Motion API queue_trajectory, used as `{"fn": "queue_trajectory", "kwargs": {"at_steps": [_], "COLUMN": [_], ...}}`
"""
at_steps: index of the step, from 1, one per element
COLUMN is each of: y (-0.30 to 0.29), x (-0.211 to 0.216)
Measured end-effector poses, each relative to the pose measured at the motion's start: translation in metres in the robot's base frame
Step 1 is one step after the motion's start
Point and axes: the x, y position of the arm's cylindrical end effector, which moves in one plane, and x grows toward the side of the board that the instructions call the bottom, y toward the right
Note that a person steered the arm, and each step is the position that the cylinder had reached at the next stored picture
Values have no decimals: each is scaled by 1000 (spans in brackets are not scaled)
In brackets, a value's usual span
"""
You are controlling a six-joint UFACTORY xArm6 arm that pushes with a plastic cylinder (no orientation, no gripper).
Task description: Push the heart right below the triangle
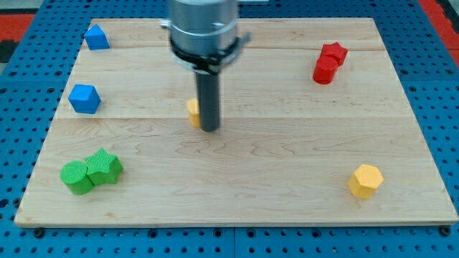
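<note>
Rod on the wooden board (287, 186)
My tip (209, 130) touches a partly hidden yellow block (193, 112) at its right; other blocks lie well apart.

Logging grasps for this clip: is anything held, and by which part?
Nothing is held. My tip only stands beside a small yellow block, at its left.

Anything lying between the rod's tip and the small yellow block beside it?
Nothing: in the camera view my tip sits right against the yellow block, which peeks out on the rod's left, mostly hidden.
</note>
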Motion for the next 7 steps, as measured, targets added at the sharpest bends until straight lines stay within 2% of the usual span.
{"fn": "queue_trajectory", "kwargs": {"at_steps": [1, 2, 5, 6, 7], "y": [-92, -92, -5, -62, -132], "x": [-55, -78, -142, -181, -182]}}
